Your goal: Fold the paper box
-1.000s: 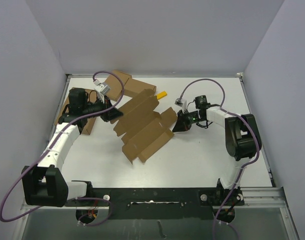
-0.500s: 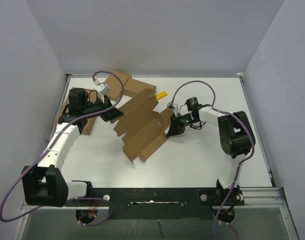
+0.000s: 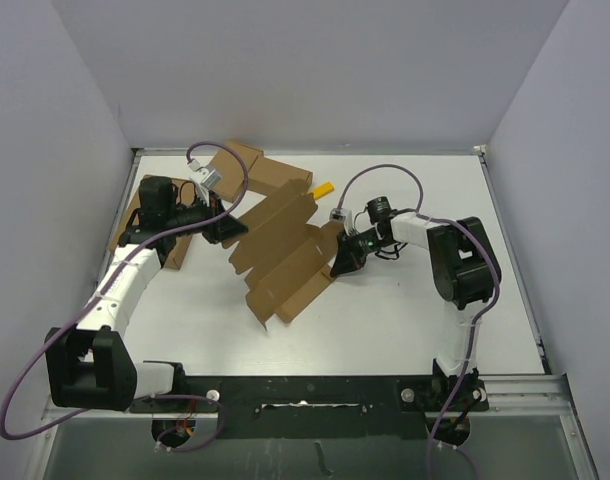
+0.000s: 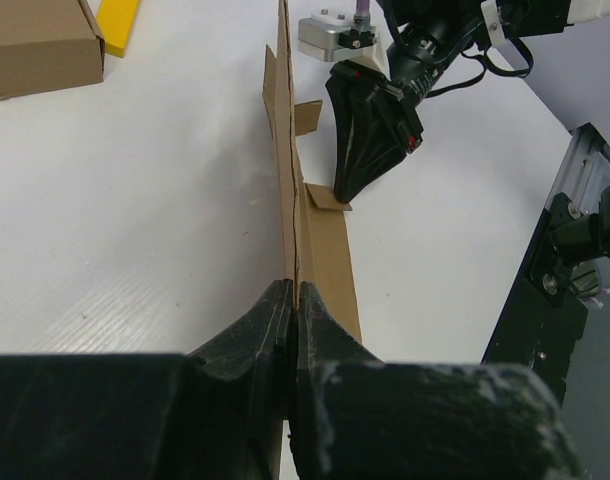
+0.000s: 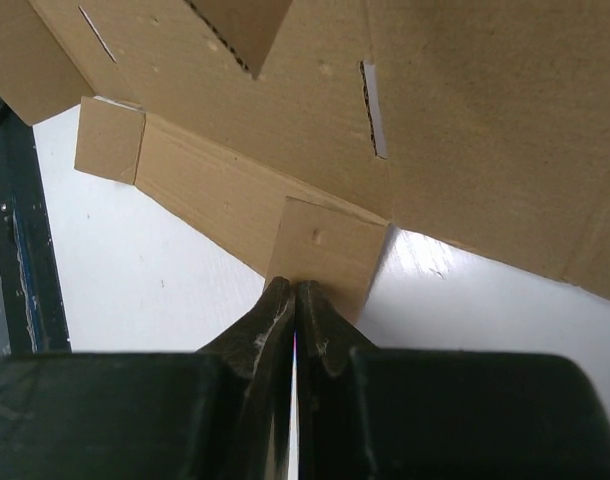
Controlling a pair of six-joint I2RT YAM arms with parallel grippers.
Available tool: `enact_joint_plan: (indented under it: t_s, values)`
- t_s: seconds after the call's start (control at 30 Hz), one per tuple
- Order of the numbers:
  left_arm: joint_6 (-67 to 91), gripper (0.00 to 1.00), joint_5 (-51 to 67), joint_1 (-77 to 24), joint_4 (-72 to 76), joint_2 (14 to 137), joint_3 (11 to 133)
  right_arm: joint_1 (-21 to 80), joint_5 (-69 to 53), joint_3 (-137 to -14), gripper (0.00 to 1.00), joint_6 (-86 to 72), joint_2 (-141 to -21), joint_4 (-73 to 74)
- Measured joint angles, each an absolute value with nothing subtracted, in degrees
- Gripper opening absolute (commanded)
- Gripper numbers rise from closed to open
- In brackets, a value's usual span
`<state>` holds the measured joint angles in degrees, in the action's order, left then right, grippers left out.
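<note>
The right gripper (image 3: 339, 265) has slid left up to the box (image 3: 285, 255), whose right side now sits further in. The box, an unfolded cardboard blank, lies mid-worktop (image 3: 405, 310). The left gripper (image 3: 228, 232) has its jaws clamped on the box's left edge. The right jaws are together, tips touching a small flap (image 5: 325, 250). A yellow piece (image 3: 323, 188) lies behind.

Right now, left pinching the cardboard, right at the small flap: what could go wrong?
1. The left gripper pinches only an edge of the cardboard blank, which stands lifted; it may slip or crease there.
2. The right gripper is shut, tips at the small flap; pushing may crumple it or shove the blank instead of folding.
</note>
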<state>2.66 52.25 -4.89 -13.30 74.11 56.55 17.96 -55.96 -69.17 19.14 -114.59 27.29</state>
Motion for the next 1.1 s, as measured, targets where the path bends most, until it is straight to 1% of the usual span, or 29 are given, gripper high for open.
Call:
enact_joint_plan:
  t_s: [0.6,0.9,1.0,1.1]
  values:
    - [3.7,0.00,52.9,-4.9,-13.0,74.3,56.5,20.7,-52.0,-72.8,0.00,17.4,-116.9,30.1]
    - [3.7,0.00,53.0,-4.9,-12.7,74.7,56.3,19.3,-54.1,-73.0,0.06,18.9,-116.9,31.0]
    - [3.7,0.00,53.3,-5.0,-12.6,74.7,56.1,17.9,-55.8,-73.0,0.10,19.6,-116.7,31.6]
    - [3.7,0.00,53.8,-5.1,-12.2,74.7,55.9,16.5,-57.3,-73.0,0.12,20.7,-116.4,32.3]
